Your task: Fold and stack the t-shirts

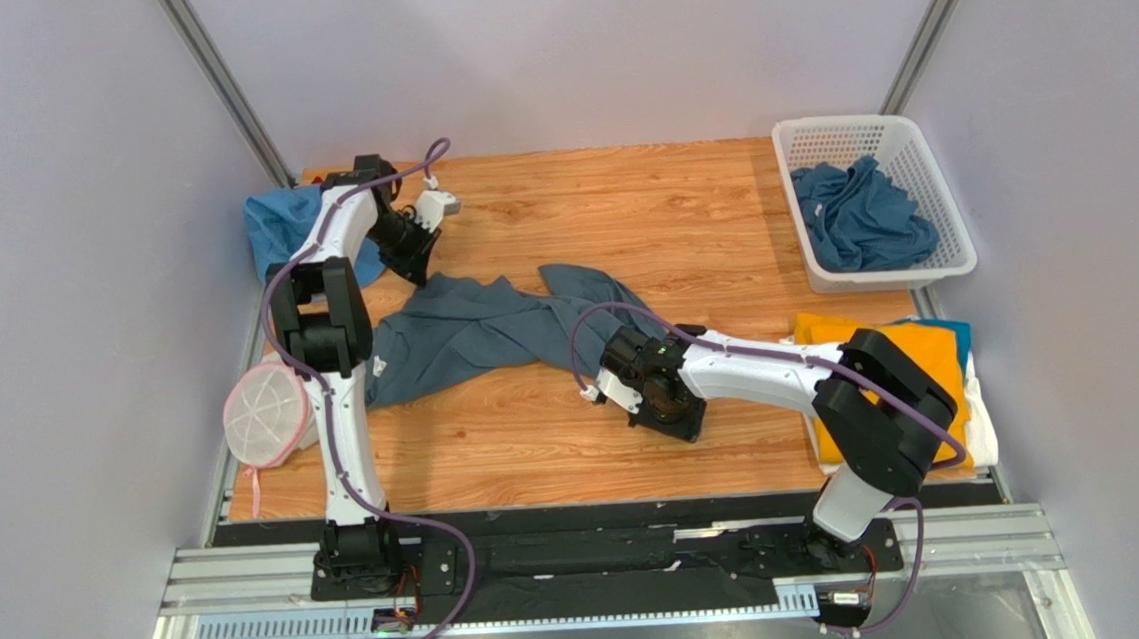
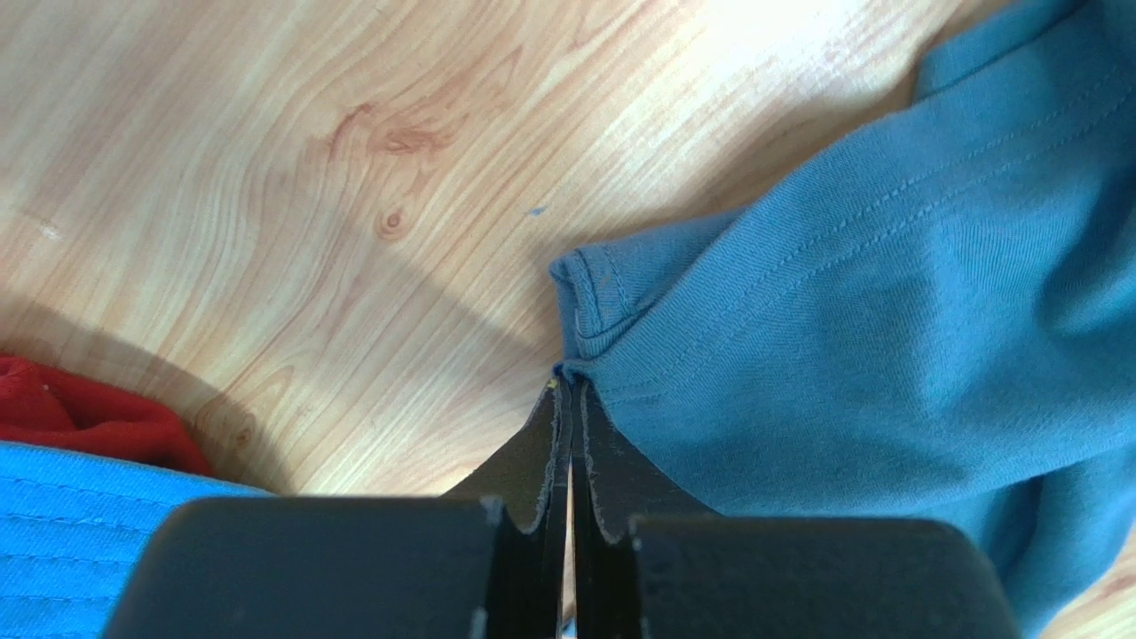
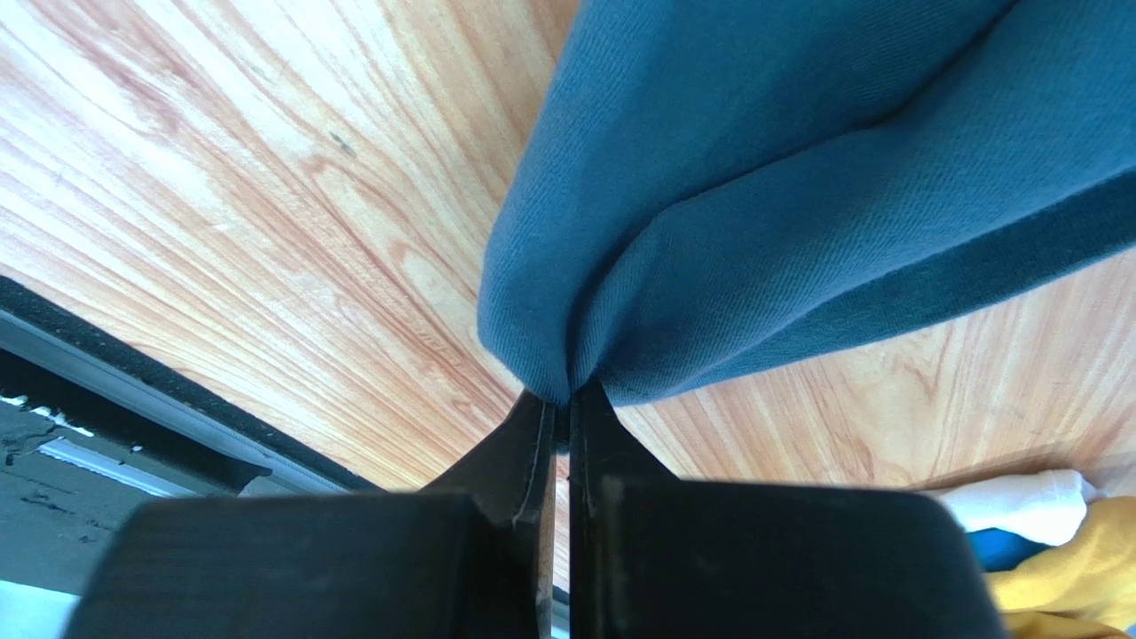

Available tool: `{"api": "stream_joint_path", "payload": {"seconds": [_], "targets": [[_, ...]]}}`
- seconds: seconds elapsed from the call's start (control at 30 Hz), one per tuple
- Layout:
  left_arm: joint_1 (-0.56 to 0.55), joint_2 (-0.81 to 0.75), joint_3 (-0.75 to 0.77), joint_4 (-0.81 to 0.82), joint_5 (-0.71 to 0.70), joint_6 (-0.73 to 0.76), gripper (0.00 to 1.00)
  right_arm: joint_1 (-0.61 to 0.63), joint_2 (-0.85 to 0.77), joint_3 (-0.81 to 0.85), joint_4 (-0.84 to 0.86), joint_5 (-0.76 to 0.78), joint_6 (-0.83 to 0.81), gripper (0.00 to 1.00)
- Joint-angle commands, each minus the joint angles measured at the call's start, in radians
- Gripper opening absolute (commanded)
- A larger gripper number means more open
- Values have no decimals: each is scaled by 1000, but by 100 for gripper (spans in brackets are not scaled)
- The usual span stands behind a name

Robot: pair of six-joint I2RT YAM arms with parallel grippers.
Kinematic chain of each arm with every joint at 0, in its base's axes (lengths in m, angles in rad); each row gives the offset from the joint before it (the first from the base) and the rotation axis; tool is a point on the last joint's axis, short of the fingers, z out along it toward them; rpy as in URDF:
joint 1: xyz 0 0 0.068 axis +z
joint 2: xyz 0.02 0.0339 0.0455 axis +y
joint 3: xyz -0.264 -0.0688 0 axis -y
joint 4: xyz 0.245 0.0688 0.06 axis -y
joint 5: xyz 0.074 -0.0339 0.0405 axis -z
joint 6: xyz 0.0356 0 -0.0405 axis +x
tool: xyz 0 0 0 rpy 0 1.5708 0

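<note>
A dark slate-blue t-shirt (image 1: 494,333) lies crumpled and stretched across the middle of the wooden table. My left gripper (image 1: 423,270) is shut on its far-left hem corner; the left wrist view shows the pads (image 2: 571,400) pinching that stitched edge (image 2: 854,306). My right gripper (image 1: 616,362) is shut on the shirt's right end; the right wrist view shows the tips (image 3: 560,406) pinching a fold of the cloth (image 3: 747,160) just above the table. A mustard-yellow t-shirt (image 1: 928,358) tops a folded stack at the right, over white and bright blue layers.
A white basket (image 1: 923,160) at the back right holds more slate-blue t-shirts (image 1: 862,217). A bright blue hat (image 1: 277,224) lies at the back left, also in the left wrist view (image 2: 60,499) beside something red (image 2: 80,406). A white mesh pouch (image 1: 263,413) sits at the left edge.
</note>
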Motion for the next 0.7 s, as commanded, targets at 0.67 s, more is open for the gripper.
{"api": "stream_joint_path", "payload": {"seconds": [0.67], "targets": [[3,-560,40,153,-82,-409,0,-316,-41,708,-153,294,-118,0]]}}
